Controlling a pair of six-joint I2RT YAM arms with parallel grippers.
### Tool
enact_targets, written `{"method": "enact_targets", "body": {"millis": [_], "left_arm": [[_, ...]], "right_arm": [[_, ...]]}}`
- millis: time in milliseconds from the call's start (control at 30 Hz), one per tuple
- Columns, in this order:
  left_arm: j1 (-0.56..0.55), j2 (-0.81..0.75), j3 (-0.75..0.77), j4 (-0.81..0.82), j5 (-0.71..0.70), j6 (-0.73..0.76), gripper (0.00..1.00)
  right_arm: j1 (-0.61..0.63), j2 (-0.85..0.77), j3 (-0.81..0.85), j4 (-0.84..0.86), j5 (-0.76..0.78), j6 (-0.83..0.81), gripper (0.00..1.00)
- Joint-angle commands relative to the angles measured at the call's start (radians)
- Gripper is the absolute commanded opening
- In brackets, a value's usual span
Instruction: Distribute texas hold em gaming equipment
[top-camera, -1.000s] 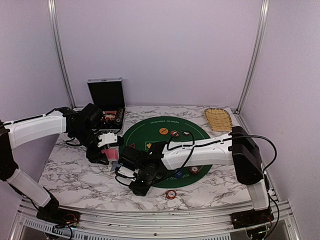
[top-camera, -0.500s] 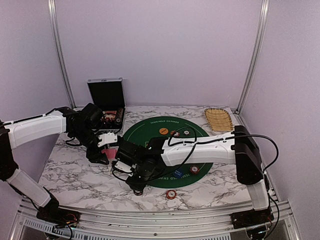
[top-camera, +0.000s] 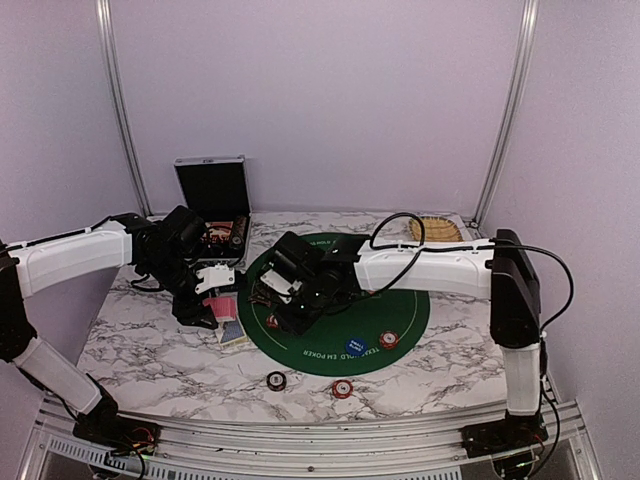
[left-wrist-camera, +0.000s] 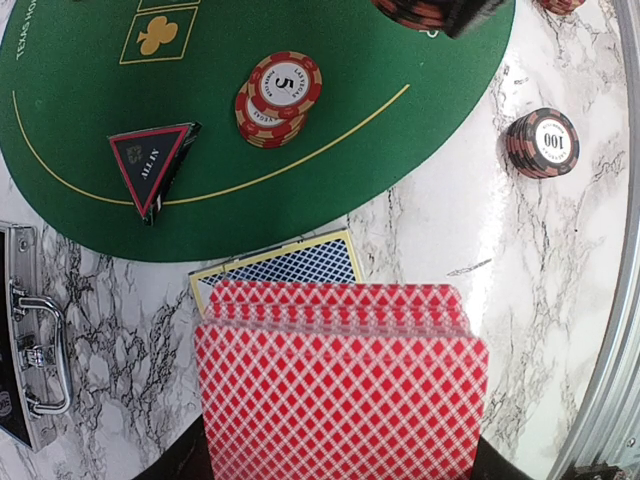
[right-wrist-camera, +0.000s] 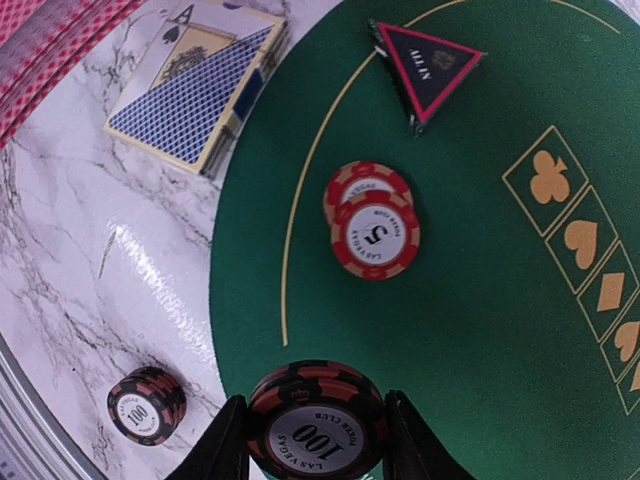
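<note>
Midway: your left gripper (top-camera: 213, 303) clamps red-backed card deck (left-wrist-camera: 340, 390) over marble tabletop (left-wrist-camera: 560, 260); right gripper (right-wrist-camera: 318, 435) grips dark 100-chip stack (right-wrist-camera: 318, 418) at green felt mat (right-wrist-camera: 480, 350) edge. Already placed: red 5-chips (right-wrist-camera: 372, 225), black triangular all-in marker (right-wrist-camera: 428, 75). Cards look undealt.

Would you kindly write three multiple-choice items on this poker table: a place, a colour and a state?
1. Where does the blue-backed deck lie? A in the case; B on the marble beside the mat; C in the basket.
2. What colour is the 5 chip by the marker? A blue; B red; C green.
3. The right jaws are: A open and empty; B shut on cards; C shut on 100 chips.
1 B: it lies just off the green edge. 2 B: its rim is red. 3 C: the stack sits between them.
</note>
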Motion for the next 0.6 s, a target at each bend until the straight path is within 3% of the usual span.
{"method": "enact_targets", "body": {"millis": [0, 267, 567], "left_arm": [[0.007, -0.031, 0.02, -0.027, 0.005, 0.0, 0.0], [0.006, -0.04, 0.014, -0.028, 0.005, 0.002, 0.0], [0.006, -0.05, 0.015, -0.036, 0.005, 0.006, 0.0]], "right_arm": [[-0.046, -0.019, -0.003, 0.069, 0.002, 0.031, 0.1], [-0.14, 0.07, 0.02, 0.126, -0.029, 0.056, 0.1], [-0.154, 0.144, 0.021, 0.117, -0.021, 0.06, 0.09]]}}
